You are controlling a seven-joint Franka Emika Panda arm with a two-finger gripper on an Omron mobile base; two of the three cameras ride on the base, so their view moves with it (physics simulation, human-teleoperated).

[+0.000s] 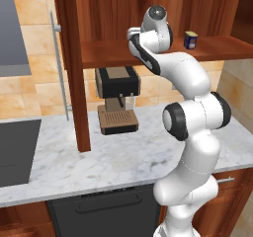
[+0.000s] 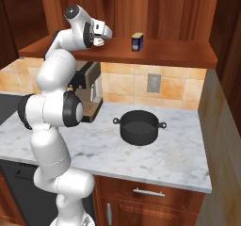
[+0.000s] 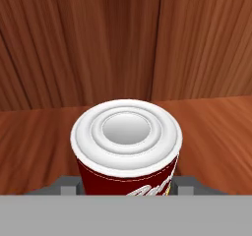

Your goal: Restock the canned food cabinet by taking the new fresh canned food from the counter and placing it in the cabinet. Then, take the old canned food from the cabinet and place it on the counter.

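1. Old canned food (image 3: 127,151), dark red with a silvery top, fills the hand view; white script on its side is cut off and unreadable.
2. It sits between the end effector (image 2: 100,36) fingers, which look closed on it, above the cabinet (image 1: 74,73) shelf.
3. New fresh canned food (image 2: 137,42), blue with a pale label mark, stands on the same shelf, well apart.
4. Arm folds upward, hand level at shelf height.
5. On the table (image 2: 141,159): a coffee machine (image 1: 117,100) and a black pot (image 2: 139,127).
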